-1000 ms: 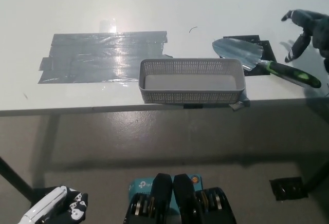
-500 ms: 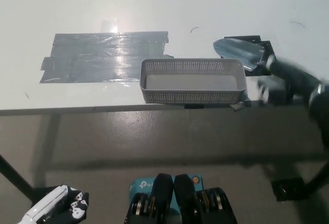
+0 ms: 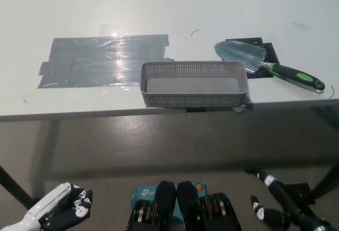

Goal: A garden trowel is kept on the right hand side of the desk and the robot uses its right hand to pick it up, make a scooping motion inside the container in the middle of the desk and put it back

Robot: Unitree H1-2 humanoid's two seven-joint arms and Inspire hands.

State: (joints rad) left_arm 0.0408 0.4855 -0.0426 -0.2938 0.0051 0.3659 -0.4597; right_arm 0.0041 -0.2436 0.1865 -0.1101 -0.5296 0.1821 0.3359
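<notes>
Two hands hang below the desk's near edge: the white left hand [image 3: 55,212] at 7 o'clock, its fingers curled shut, and the black right hand [image 3: 280,210] at 5 o'clock, spread and holding nothing. The garden trowel [image 3: 259,61] lies flat at 2 o'clock on the smooth white desk [image 3: 212,3], with its shiny pointed metal blade over a black patch [image 3: 270,48] and its black-and-green handle angled toward the right edge. The rectangular grey mesh container [image 3: 193,99] sits at centre against the near edge, just beside the blade. Wrinkled grey tape [image 3: 103,61] lies at 10 o'clock. Open white surface stretches toward 12 o'clock.
</notes>
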